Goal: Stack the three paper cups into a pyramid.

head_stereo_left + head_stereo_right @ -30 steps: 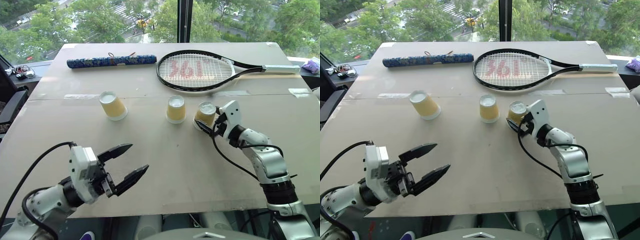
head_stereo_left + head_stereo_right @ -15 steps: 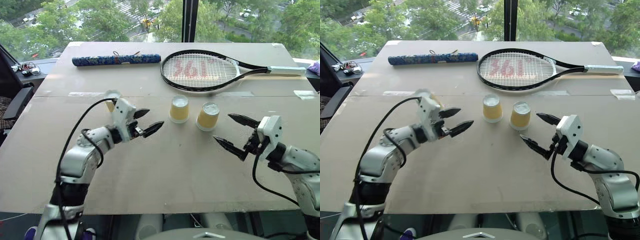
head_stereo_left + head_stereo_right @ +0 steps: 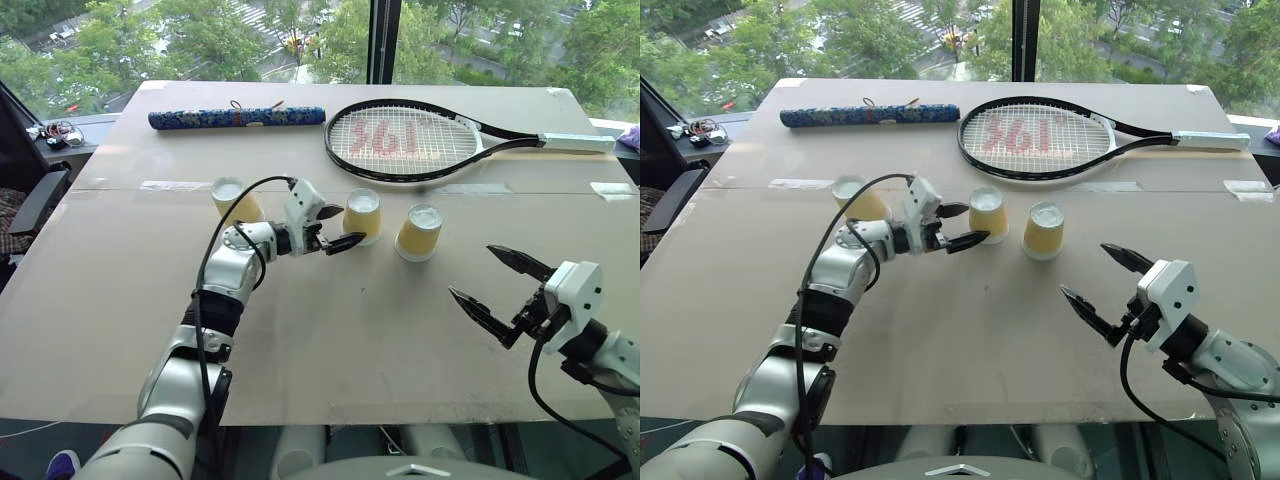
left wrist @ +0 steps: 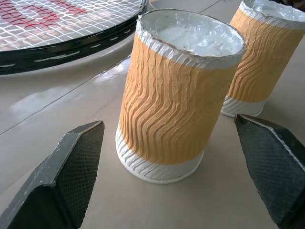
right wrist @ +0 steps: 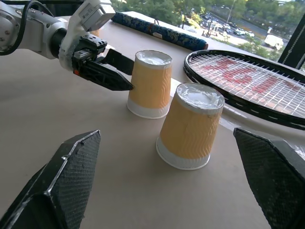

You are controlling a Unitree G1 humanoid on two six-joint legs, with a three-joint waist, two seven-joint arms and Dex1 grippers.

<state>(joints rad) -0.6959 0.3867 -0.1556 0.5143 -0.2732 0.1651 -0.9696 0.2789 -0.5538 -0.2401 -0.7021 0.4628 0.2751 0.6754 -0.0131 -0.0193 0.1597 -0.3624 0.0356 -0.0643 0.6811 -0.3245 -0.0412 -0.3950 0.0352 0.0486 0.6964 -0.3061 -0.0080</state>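
Head camera: three inverted paper cups line the table [image 3: 120, 300] below the racket [image 3: 400, 140] — left cup [image 3: 236, 200], middle cup [image 3: 362, 216], right cup [image 3: 419, 232]. The left gripper [image 3: 333, 228], spread, flanks the middle cup at nine o'clock.

Left wrist: ribbed wall looks light, crushable — grip mid-height, gently.

Right wrist: right gripper [image 3: 498, 290] gapes, empty.

You have three small paper cups in a loose row, all upside down, white bases up. The left cup [image 3: 233, 198] stands apart from the others. The middle cup [image 3: 362, 216] and the right cup [image 3: 419, 232] stand close together, not touching. Nothing is stacked yet.
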